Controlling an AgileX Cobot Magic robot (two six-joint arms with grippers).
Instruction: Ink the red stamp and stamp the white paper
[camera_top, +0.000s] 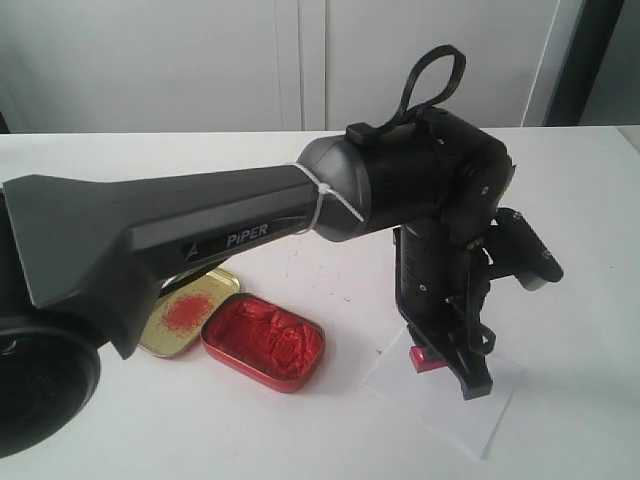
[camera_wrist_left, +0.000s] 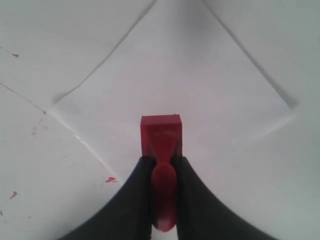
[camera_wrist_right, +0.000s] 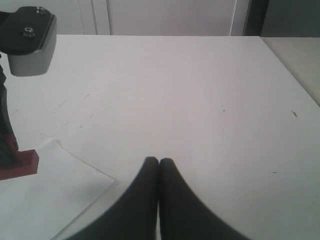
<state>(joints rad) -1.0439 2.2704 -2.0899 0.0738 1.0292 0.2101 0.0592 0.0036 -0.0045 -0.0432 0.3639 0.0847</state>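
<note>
The red stamp (camera_wrist_left: 160, 135) is clamped by its handle between the fingers of my left gripper (camera_wrist_left: 163, 162), which is shut on it. Its square base sits low over or on the white paper (camera_wrist_left: 195, 80); I cannot tell whether it touches. In the exterior view the same stamp (camera_top: 428, 358) shows under the left gripper (camera_top: 462, 372) over the white paper (camera_top: 455, 400). No red imprint shows on the sheet. My right gripper (camera_wrist_right: 159, 161) is shut and empty, hovering beside a corner of the white paper (camera_wrist_right: 55, 195); the red stamp (camera_wrist_right: 20, 165) peeks in at the side.
A red oblong tin of ink paste (camera_top: 263, 341) lies left of the paper, with its gold lid (camera_top: 190, 312), smeared red, just behind it. The left arm (camera_top: 180, 235) spans the scene. Small red flecks (camera_wrist_left: 111, 179) dot the white table (camera_top: 580, 220).
</note>
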